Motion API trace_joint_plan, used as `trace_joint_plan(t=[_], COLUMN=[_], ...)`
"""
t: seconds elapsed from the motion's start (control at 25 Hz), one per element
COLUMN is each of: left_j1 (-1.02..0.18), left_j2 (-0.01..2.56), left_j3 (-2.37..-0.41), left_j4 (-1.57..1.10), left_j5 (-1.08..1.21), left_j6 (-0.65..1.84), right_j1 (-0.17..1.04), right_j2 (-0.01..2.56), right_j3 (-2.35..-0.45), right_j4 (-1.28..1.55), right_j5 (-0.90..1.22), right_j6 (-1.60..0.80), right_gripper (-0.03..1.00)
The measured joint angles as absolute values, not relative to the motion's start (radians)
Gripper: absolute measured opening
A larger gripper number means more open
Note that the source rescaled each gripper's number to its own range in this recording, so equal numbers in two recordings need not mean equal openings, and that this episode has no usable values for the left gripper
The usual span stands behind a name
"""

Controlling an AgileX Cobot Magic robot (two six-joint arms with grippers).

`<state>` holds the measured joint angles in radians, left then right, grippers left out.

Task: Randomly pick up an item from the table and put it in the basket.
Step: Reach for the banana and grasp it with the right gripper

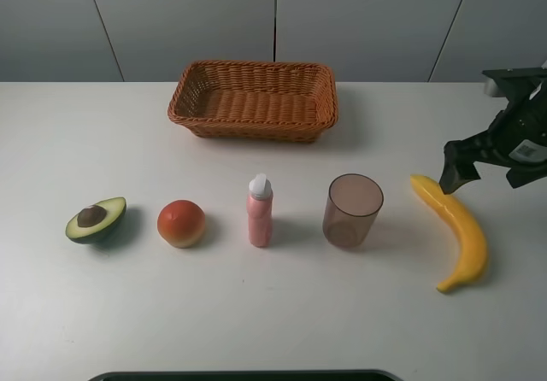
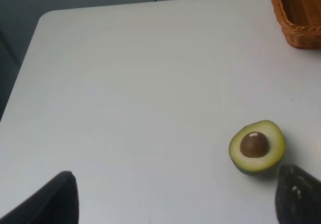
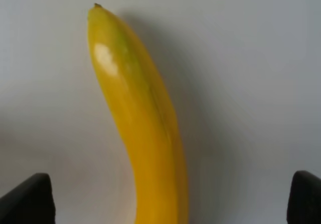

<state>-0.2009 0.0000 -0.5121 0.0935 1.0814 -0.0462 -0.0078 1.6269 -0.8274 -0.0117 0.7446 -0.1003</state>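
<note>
The left gripper hangs over the table's 9 o'clock side with its fingers spread wide and nothing between them, apparently parked out of the way. From there a row runs toward 3 o'clock: halved avocado cut face up, a round orange-red fruit, an upright pink bottle, a translucent brown cup, then the banana. They sit well apart, likely so that fingers can reach around any one. The basket waits at 12 o'clock, centred, probably within reach of either arm.

The banana lies flat at about 4 o'clock. The right gripper hovers over its far end, fingers spread on either side of its narrow width, seemingly lined up to close on it.

No writing is readable; a small white label on the right gripper is too small to read.
</note>
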Motion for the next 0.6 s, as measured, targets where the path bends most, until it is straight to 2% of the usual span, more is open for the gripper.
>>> trace_joint_plan(t=[0.6], left_j1=[-0.201], left_j2=[0.0], left_j3=[-0.512], left_j4=[0.094], left_j5=[1.081], left_j6=[-0.046], right_j1=[-0.008], right_j2=[1.812], right_j3=[-0.795], right_j4=[-0.02], right_j5=[0.616], right_j6=[-0.116], right_gripper=[1.0])
